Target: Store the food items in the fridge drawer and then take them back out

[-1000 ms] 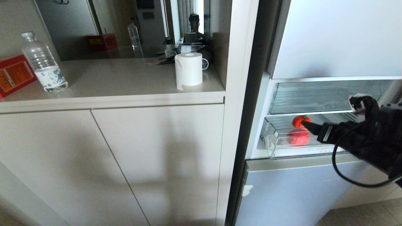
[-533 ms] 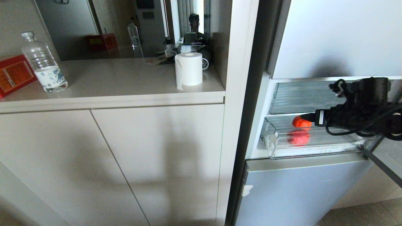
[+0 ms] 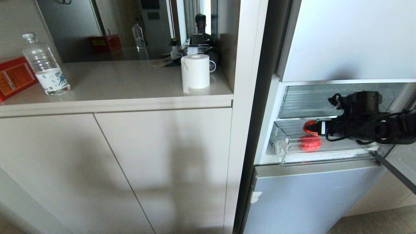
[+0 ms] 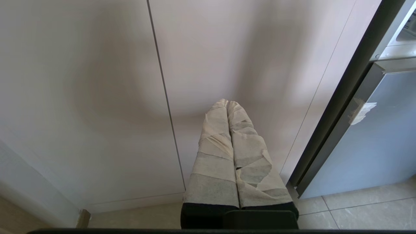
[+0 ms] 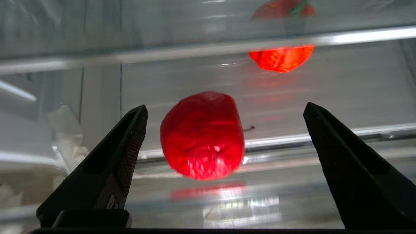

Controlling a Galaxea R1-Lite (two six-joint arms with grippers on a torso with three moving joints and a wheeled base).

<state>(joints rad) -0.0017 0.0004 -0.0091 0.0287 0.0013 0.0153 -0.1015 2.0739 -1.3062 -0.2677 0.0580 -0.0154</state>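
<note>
The fridge drawer (image 3: 325, 156), clear with a taped front corner, stands pulled out. My right gripper (image 3: 314, 128) reaches level into it from the right. In the right wrist view the gripper (image 5: 225, 107) is open, and a glossy red fruit (image 5: 201, 135) lies on the drawer floor (image 5: 325, 94) between the fingers, touching neither. Beyond it sits an orange-red fruit with a green stem (image 5: 281, 58). From the head, the orange-red one (image 3: 308, 125) shows at my fingertip and the red one (image 3: 309, 143) through the drawer's front. My left gripper (image 4: 226, 103), its fingers wrapped in tape, hangs shut before the cabinet doors.
Above the drawer sits another clear drawer (image 3: 318, 100). The open fridge door's edge (image 3: 399, 169) juts out at the lower right. On the counter to the left stand a water bottle (image 3: 44, 65), a red box (image 3: 14, 76) and a paper roll (image 3: 195, 71).
My right arm has risen from low on the right to level and pushed further left into the drawer. Both fruits have stayed put.
</note>
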